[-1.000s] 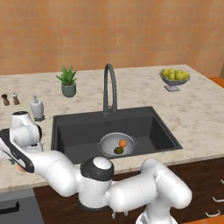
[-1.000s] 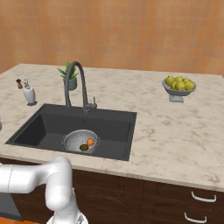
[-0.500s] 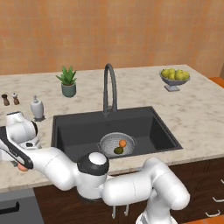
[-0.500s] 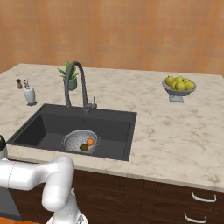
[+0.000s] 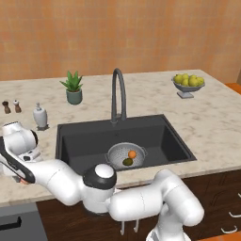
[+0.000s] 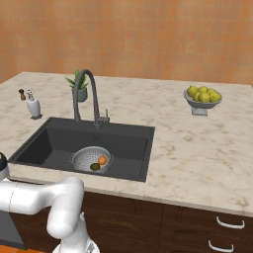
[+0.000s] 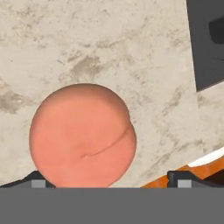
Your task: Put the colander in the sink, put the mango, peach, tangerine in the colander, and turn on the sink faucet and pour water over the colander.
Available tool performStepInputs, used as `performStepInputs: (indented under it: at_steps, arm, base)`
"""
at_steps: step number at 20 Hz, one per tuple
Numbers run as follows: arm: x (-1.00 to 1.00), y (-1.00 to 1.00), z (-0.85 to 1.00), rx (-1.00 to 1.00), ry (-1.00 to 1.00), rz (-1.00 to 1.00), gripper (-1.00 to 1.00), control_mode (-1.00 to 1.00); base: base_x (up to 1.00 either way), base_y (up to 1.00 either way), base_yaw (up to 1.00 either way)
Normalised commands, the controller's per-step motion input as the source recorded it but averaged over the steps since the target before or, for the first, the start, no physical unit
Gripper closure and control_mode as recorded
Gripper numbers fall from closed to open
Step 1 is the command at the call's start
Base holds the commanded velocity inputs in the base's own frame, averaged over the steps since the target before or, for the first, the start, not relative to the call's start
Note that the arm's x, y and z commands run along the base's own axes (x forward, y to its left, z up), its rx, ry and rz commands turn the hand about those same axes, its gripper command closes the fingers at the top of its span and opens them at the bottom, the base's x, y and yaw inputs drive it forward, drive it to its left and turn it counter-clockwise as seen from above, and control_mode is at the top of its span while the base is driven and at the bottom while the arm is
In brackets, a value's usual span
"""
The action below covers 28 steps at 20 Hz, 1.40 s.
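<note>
I'm looking straight down the gripper now: jaws spread as wide as they go, nothing held, one dark tip low on each side of the peach. The peach sits on the marble counter, nearer the left tip with a wide gap to the right one, and I can't tell whether the left tip touches it. Bare stone lies open around it, and a dark corner of the sink cuts in at the upper right of the hand view.

From the left base view, the hand hangs over the near-left counter, left of the sink and just short of the counter's front edge. The soap bottle and two small shakers stand farther back, well apart from it.

In the basin the colander rests near the front, holding the tangerine and the mango. The sink faucet arches behind it, the plant is back left, and the fruit bowl far right.

In the right base view the arm is cut off at the left edge.
</note>
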Motion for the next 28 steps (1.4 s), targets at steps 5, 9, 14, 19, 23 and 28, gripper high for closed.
performStepInputs:
  at_steps: [5, 9, 14, 19, 23, 28]
  arm:
    - [-0.04, -0.25, -0.37, -0.1, -0.18, -0.01, -1.0, -1.0]
    - [0.17, -0.06, -0.02, -0.01, -0.3, 0.06, -1.0, -1.0]
    - [0.13, -0.15, -0.03, 0.02, -0.13, 0.17, -1.0, -1.0]
    - [0.19, -0.17, -0.1, 0.11, -0.01, 0.25, -1.0, -1.0]
    - [0.22, -0.04, -0.26, 0.15, 0.0, 0.31, -1.0, -1.0]
    - [0.09, 0.0, -0.39, 0.17, 0.0, 0.32, -1.0, -1.0]
  base:
    - [0.0, 0.0, 0.0]
    - [0.0, 0.0, 0.0]
    - [0.0, 0.0, 0.0]
    - [0.0, 0.0, 0.0]
    - [0.0, 0.0, 0.0]
    - [0.0, 0.0, 0.0]
